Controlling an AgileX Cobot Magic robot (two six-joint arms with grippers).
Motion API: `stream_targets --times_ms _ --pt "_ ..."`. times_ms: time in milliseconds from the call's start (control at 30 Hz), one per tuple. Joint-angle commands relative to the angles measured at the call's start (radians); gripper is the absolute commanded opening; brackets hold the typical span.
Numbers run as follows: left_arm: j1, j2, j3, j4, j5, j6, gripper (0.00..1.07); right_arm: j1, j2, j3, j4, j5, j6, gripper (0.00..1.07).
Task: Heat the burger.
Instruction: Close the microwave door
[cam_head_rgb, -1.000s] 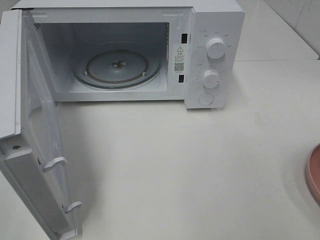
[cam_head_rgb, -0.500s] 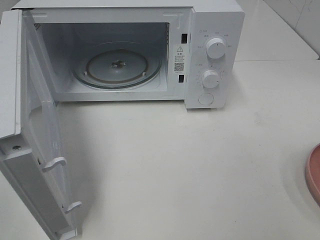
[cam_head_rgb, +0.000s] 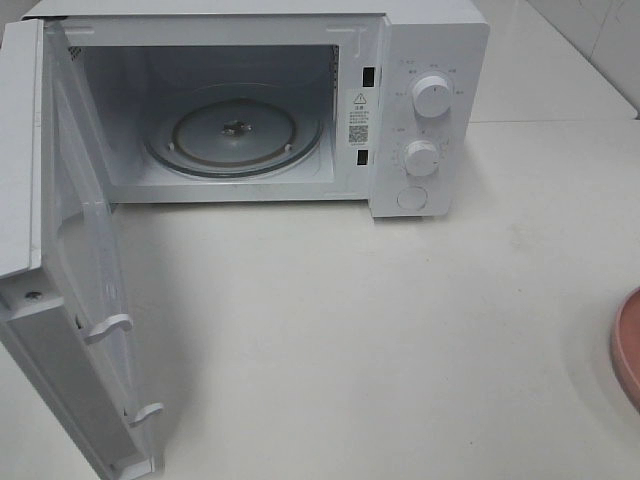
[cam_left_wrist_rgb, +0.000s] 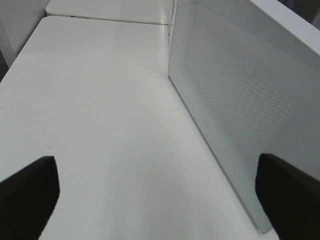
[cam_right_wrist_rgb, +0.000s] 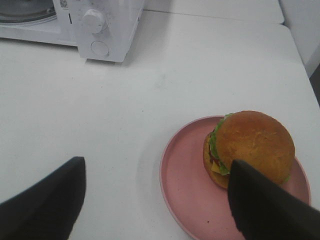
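My right gripper (cam_right_wrist_rgb: 155, 200), jaws spread and empty, hovers short of the burger (cam_right_wrist_rgb: 250, 147) on its pink plate (cam_right_wrist_rgb: 185, 190); my left gripper (cam_left_wrist_rgb: 160, 195) likewise released.

White microwave (cam_head_rgb: 420, 100) sits at the back of the white counter (cam_head_rgb: 380, 340), door (cam_head_rgb: 60, 290) swung wide open to the left. Glass turntable (cam_head_rgb: 235, 135) inside with nothing on it, two round knobs (cam_head_rgb: 432, 97) and a button on the right panel. Pink plate (cam_right_wrist_rgb: 190, 185) off at the counter's right edge
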Motion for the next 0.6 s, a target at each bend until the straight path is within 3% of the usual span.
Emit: stream_targets --times_ms 33,600 --pt "0.004 -0.017 0.003 -0.004 -0.009 -0.003 1.00 -0.029 -0.055 0.002 0.001 -0.009 -0.005 0.76" --pt "0.004 -0.017 0.003 -0.004 -0.009 -0.003 1.00 -0.032 -0.053 0.002 -0.007 -0.009 0.009 0.76"
